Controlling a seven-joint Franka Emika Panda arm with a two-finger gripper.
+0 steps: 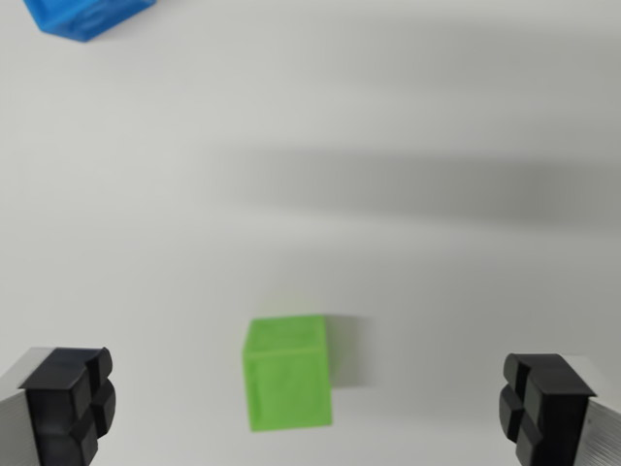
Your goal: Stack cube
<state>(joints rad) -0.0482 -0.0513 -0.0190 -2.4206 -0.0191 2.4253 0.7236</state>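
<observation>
At the wrist view's upper left a blue cube (85,16) sits on the pale bench (437,116), cut off by the frame's edge. Lower down, the black fingers (70,406) are spread wide, one at each bottom corner, holding and touching nothing. Between them, a little left of centre, the green cube (287,373) rests on the bench, well apart from the blue one.

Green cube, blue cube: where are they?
Green cube (287,374), wrist view, middle of its front face.
Blue cube (87,15), wrist view, visible part at the top left edge.
</observation>
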